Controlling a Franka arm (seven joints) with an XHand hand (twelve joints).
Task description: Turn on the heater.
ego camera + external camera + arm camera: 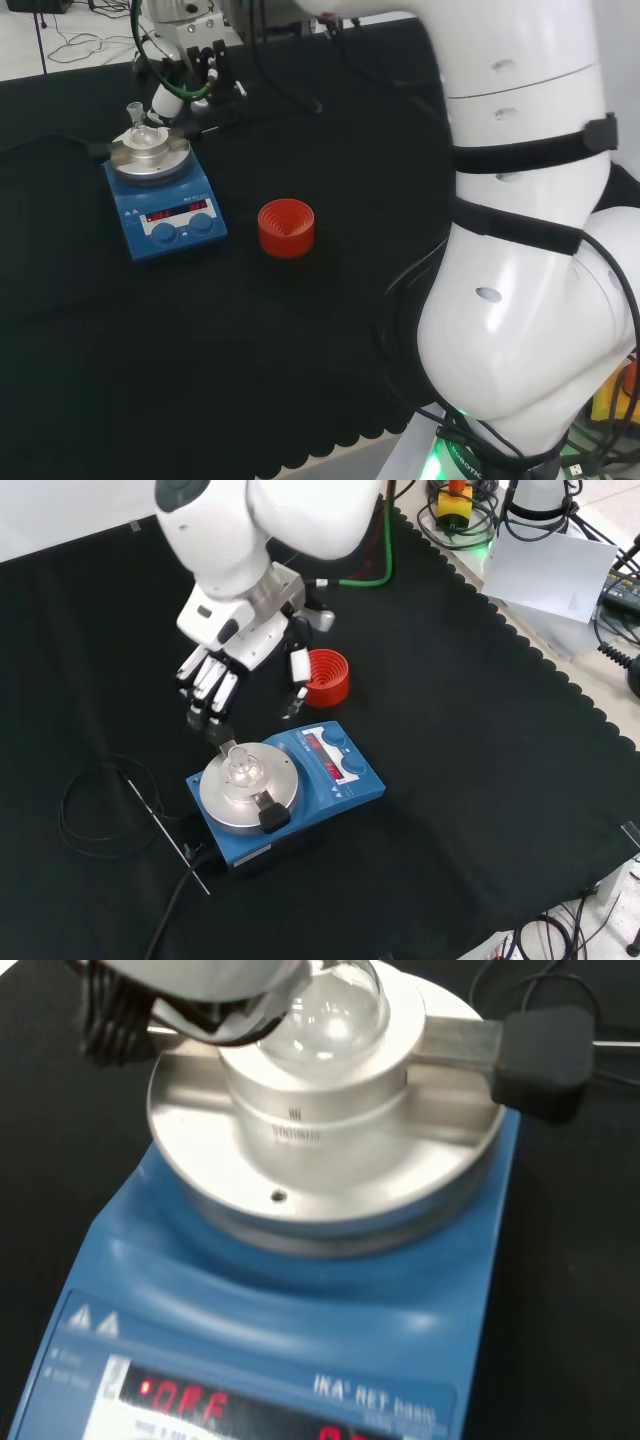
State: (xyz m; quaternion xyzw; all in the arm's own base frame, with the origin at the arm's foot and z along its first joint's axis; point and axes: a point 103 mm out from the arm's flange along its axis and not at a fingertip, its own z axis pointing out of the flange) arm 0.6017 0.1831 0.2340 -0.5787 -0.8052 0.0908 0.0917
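Blue heater (330, 780) near the middle of the cloth (480, 730) in the front view, clear flask (243, 769) seated on its round metal top. Just beyond it hangs the hand (225, 665), fingers straight and relaxed, gripping nothing. Red ribbed stand (326, 676) farther off, just right of the hand.

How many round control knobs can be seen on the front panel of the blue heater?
2. Both sit on the blue heater below its red display: one knob to the left in the head view, the other knob to its right. None seems hidden.
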